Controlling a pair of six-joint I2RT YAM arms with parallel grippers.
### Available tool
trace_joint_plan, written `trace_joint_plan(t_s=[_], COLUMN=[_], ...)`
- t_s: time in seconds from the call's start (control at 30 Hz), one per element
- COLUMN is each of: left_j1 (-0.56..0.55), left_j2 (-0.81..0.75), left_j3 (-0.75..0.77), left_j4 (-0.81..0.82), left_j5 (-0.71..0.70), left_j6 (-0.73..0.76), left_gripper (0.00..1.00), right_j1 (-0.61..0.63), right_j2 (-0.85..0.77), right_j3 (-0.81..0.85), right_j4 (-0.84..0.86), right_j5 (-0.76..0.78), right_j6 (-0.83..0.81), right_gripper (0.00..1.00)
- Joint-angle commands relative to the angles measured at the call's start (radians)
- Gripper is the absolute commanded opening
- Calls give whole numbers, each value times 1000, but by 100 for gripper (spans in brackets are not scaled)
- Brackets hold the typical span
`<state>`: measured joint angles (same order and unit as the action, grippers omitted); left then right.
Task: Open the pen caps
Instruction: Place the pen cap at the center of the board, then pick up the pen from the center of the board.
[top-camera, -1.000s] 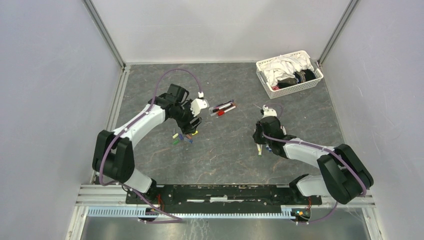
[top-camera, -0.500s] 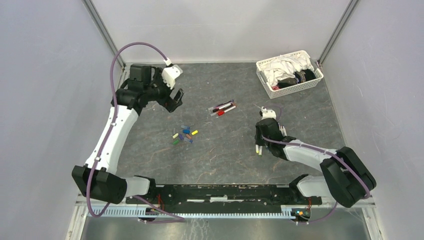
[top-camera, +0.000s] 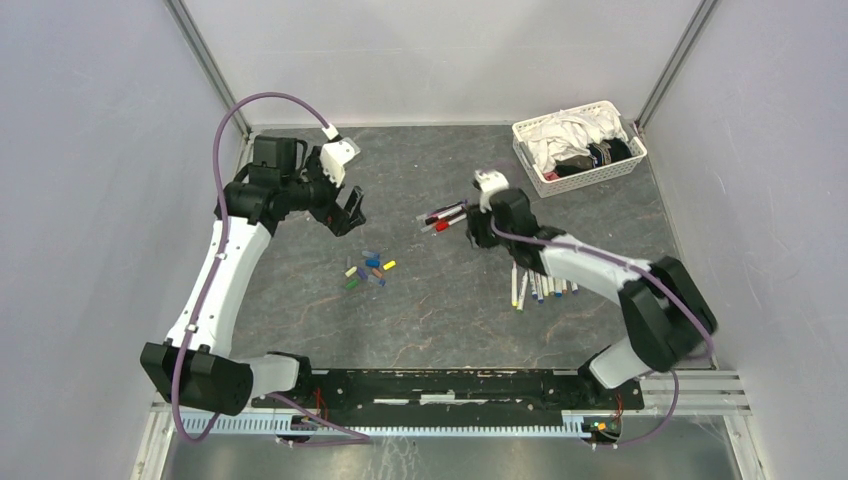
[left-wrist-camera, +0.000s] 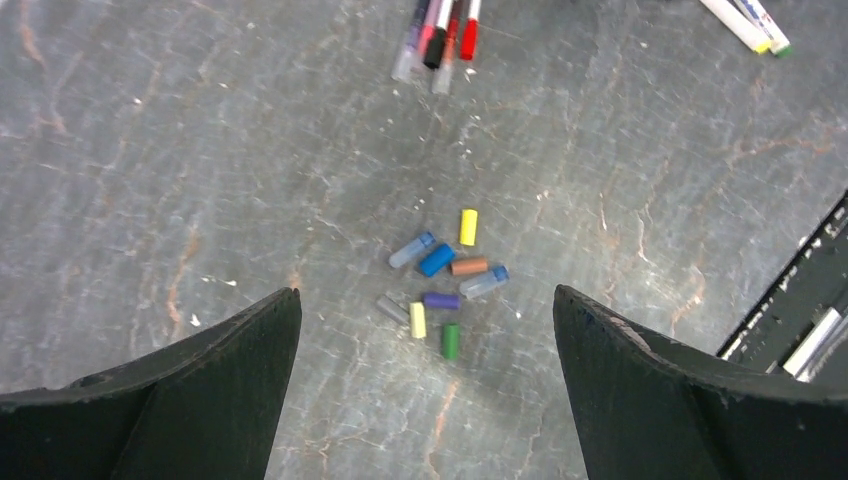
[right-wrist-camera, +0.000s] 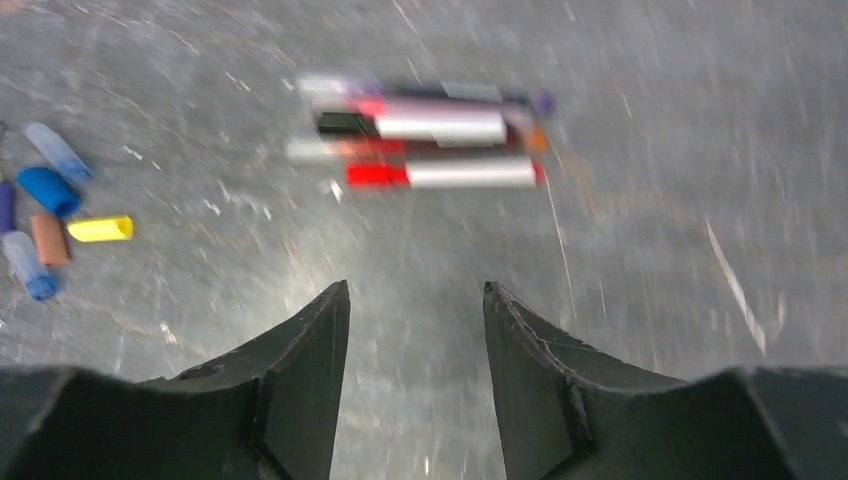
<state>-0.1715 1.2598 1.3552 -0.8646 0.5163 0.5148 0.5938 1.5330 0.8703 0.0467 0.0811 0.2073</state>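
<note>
The top view looks down from above and behind the arms, with the rail (top-camera: 440, 383) that carries them along its bottom edge and the whole table (top-camera: 440, 310) in sight, out to the white basket (top-camera: 595, 175) in the far right corner. The left wrist camera sits high and looks almost straight down between its own two fingers (left-wrist-camera: 200, 400), taking in the loose caps (left-wrist-camera: 436, 260) and, at its top edge, the bundle of capped pens (left-wrist-camera: 437, 40). The right wrist camera is much lower and nearer, its picture blurred, facing that bundle over its own fingers (right-wrist-camera: 300, 390), with some caps at its left edge. All three views share the caps and the bundle.
</note>
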Motion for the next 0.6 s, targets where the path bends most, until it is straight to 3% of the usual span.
trace_joint_plan(t_s=[0.0,0.23,0.57], left_j1=[3,3,3], left_j2=[-38,-70,-83], left_j3=[-26,-53,-65], left_j4=[-70,-74,-77], left_j5=[72,72,53], left_j6=[55,46,60], left_gripper=[100,100,100], right_j1=[-8,-33,-66], right_j2=[178,371,463], right_j3=[225,422,449], right_j4=[-26,-96,-85], right_j5=[-230,-296,-355], right_j6=[-238,-309,-290], right_gripper=[57,54,48])
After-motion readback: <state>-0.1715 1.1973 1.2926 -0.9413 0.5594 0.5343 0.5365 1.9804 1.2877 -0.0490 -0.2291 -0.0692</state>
